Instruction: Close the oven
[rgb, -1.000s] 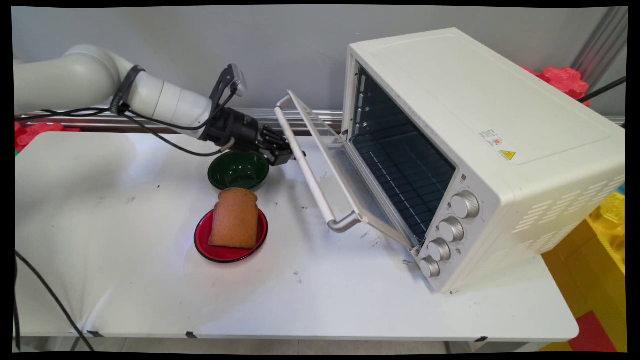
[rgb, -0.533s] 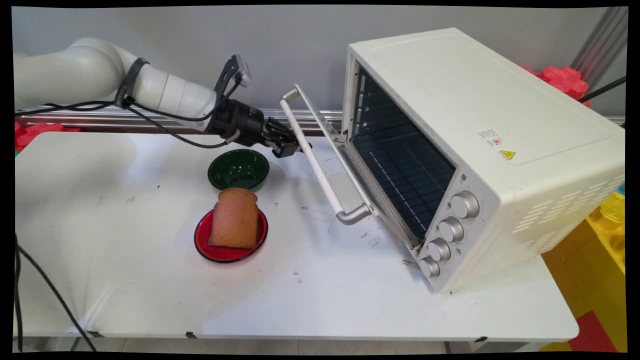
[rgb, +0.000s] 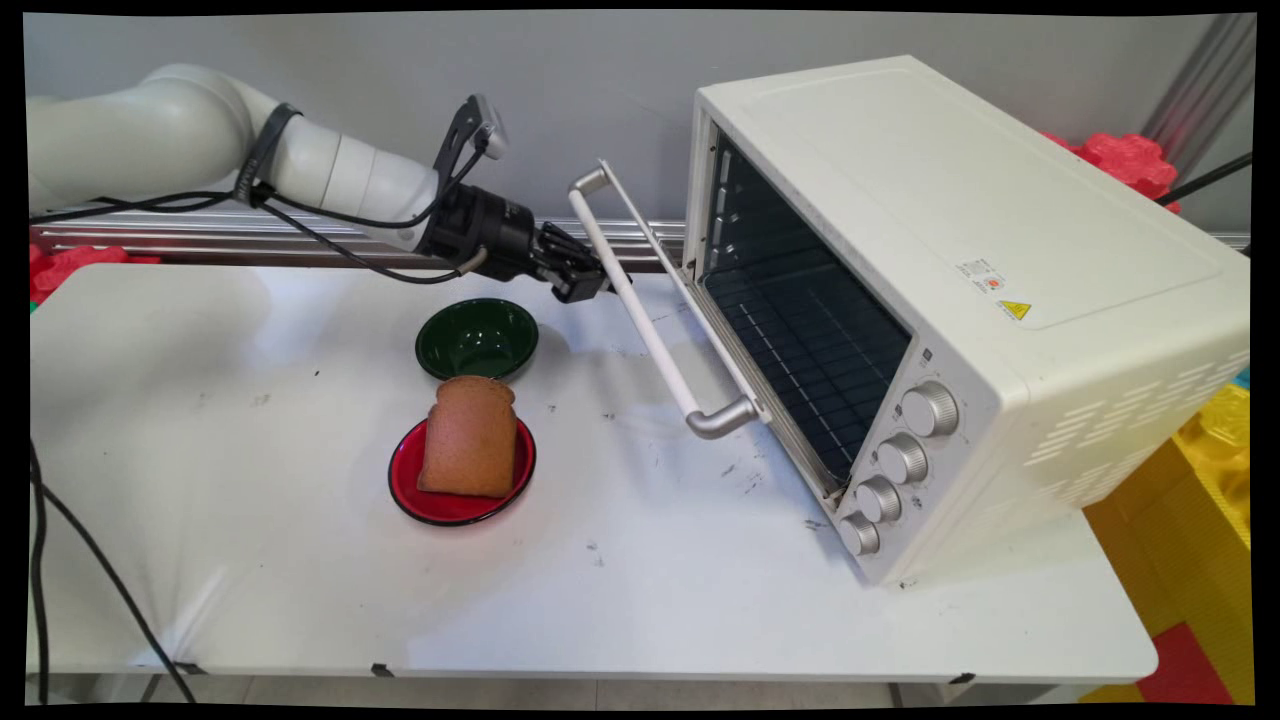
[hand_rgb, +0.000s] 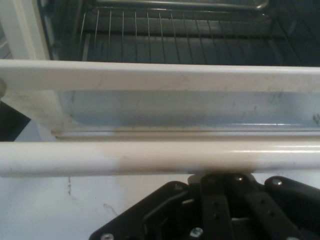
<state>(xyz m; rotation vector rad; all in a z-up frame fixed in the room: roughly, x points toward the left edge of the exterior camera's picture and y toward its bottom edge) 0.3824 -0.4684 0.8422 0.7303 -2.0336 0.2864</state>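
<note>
White oven (rgb: 960, 300) door (rgb: 690, 320) has been raised further toward closed, pushed by the gripper (rgb: 600, 285) pressed under its handle (rgb: 650, 330); the fingers are together. Green bowl (rgb: 477, 338) and bread (rgb: 470, 435) on the red plate (rgb: 410, 495) are left unmoved.

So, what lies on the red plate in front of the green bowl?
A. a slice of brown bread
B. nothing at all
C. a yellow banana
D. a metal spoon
A: the main view shows a brown bread slice resting on the red plate, just nearer the camera than the green bowl.
</note>
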